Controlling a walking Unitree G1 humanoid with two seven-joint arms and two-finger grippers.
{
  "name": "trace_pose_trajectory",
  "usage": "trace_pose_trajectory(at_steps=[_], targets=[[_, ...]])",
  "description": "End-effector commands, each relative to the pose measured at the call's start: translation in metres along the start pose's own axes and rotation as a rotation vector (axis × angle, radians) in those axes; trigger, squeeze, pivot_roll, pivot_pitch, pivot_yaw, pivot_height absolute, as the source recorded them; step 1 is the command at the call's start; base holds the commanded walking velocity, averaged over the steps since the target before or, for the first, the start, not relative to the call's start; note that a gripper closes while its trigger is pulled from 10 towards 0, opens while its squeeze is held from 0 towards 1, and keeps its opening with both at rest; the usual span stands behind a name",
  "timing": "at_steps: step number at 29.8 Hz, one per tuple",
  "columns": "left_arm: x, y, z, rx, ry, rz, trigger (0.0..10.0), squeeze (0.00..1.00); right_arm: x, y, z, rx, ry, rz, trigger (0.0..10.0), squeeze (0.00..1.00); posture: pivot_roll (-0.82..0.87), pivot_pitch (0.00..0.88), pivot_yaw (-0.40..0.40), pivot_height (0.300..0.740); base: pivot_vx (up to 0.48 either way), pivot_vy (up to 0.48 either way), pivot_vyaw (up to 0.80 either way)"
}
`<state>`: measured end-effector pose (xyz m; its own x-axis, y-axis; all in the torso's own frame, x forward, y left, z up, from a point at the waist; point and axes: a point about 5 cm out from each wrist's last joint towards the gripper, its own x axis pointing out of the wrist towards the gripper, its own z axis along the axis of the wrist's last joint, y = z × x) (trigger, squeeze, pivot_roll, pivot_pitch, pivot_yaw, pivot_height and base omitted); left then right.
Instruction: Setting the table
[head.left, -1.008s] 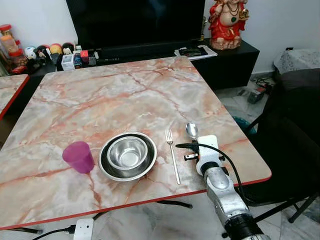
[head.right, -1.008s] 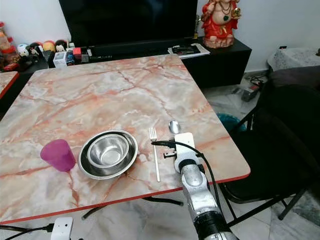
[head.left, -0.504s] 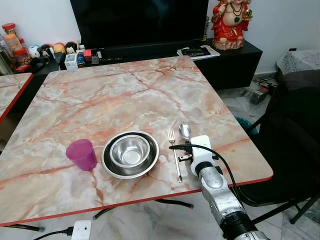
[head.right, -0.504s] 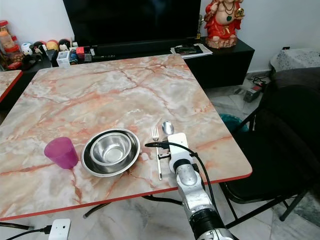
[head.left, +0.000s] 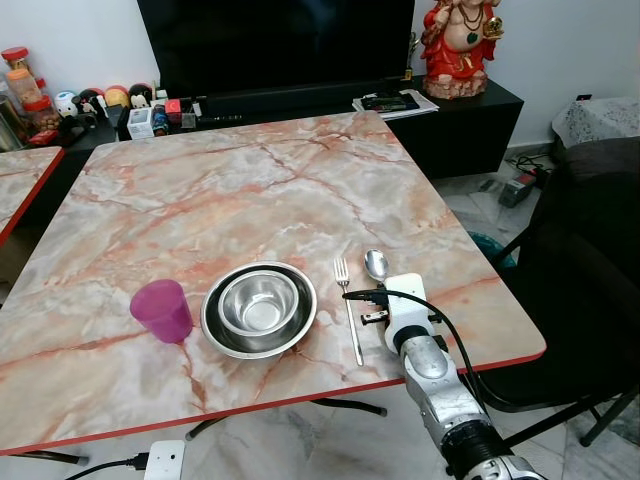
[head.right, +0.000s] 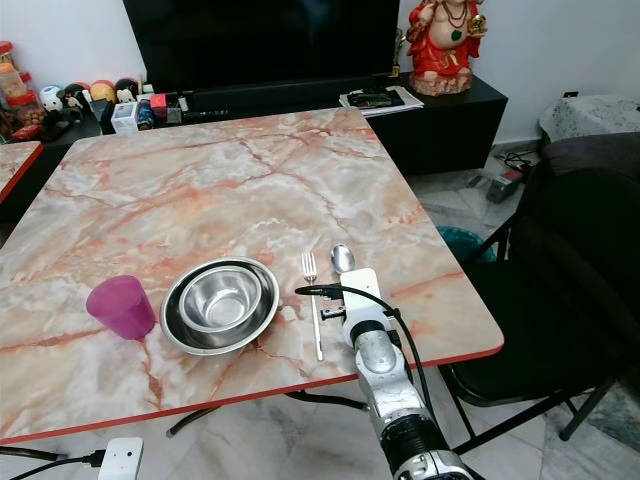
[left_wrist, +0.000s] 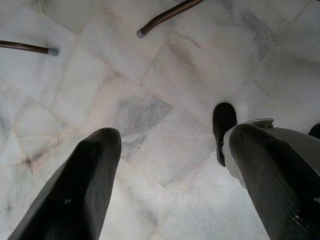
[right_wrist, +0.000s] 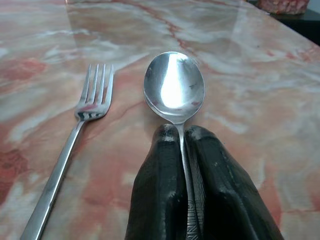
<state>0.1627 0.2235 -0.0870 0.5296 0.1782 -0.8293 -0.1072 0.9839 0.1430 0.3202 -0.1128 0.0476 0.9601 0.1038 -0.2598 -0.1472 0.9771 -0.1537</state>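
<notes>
My right gripper (right_wrist: 182, 150) pinches the handle of a steel spoon (right_wrist: 174, 86) between closed fingers, the bowl lying face up on the marble table (head.left: 230, 200) near its right edge. A fork (head.left: 347, 310) lies just beside the spoon, parallel to it. Toward the front edge sit a steel bowl (head.left: 258, 305) on a plate (head.left: 222, 335) and a purple cup (head.left: 162, 311). My left gripper (left_wrist: 170, 165) hangs wide open over the marble floor (left_wrist: 150, 75), holding nothing.

Marble table (head.left: 250, 190): cup (head.left: 162, 310), bowl (head.left: 259, 308) (possibly stacked), fork (head.left: 348, 307), spoon (head.left: 376, 265).
</notes>
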Motion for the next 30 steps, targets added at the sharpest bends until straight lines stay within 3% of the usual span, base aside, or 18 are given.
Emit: trace_pose_trajectory(at_steps=[1,28,29,30], targets=[[0.0,0.0046,0.0004,0.008,0.004,0.007,10.0,0.0,0.0025,0.0016,0.0038,0.004,-0.011,-0.001,10.0,0.0,0.01,0.0,0.071,0.74,0.0,0.0,0.0],[-0.0001,0.0057,-0.0002,0.018,0.009,-0.002,10.0,0.0,0.0045,0.0036,-0.0033,0.018,0.018,-0.025,10.0,0.0,0.02,0.0,0.08,0.74,0.0,0.0,0.0],[-0.0001,0.0058,-0.0001,0.019,0.009,-0.002,10.0,0.0,0.0045,0.0037,-0.0033,0.018,0.018,-0.025,10.0,0.64,0.02,0.0,0.08,0.74,0.0,0.0,0.0],[-0.0001,0.0059,0.0001,0.019,0.008,-0.002,10.0,0.0,0.0045,0.0037,-0.0033,0.018,0.018,-0.025,10.0,0.64,0.02,0.0,0.08,0.74,0.0,0.0,0.0]])
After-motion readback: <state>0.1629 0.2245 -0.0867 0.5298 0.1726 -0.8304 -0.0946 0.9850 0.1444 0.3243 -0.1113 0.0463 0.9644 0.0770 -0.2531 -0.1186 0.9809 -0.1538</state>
